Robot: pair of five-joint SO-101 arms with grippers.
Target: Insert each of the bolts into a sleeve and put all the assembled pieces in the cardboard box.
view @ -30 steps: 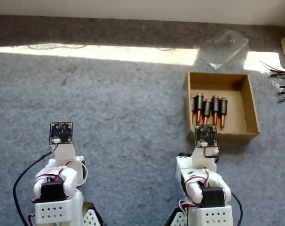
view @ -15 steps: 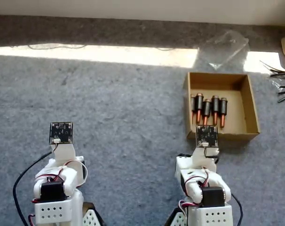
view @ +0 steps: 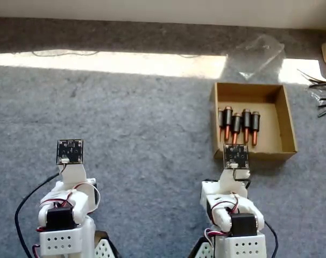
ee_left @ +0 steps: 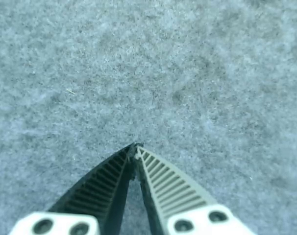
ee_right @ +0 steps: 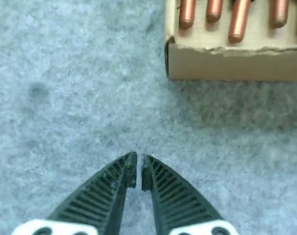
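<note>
The cardboard box [view: 290, 129] sits on grey carpet at the right, just beyond the right arm [view: 235, 166]. Several assembled pieces [view: 237, 124], dark sleeves with copper bolt shanks, lie side by side inside it. In the right wrist view the box's near wall [ee_right: 236, 63] and the copper bolt ends [ee_right: 238, 22] lie a short way ahead of my right gripper [ee_right: 137, 159], which is shut and holds nothing. My left gripper [ee_left: 135, 148] is shut over bare carpet, also holding nothing. The left arm [view: 70, 166] is folded back near its base.
A clear plastic bag [view: 257, 54] lies beyond the box. Thin black items [view: 321, 99] lie at the right edge. A sunlit strip [view: 109, 60] crosses the carpet at the back. Open carpet stretches between and ahead of the arms.
The right arm has drawn back very slightly toward its base. The left arm and the box contents have not moved.
</note>
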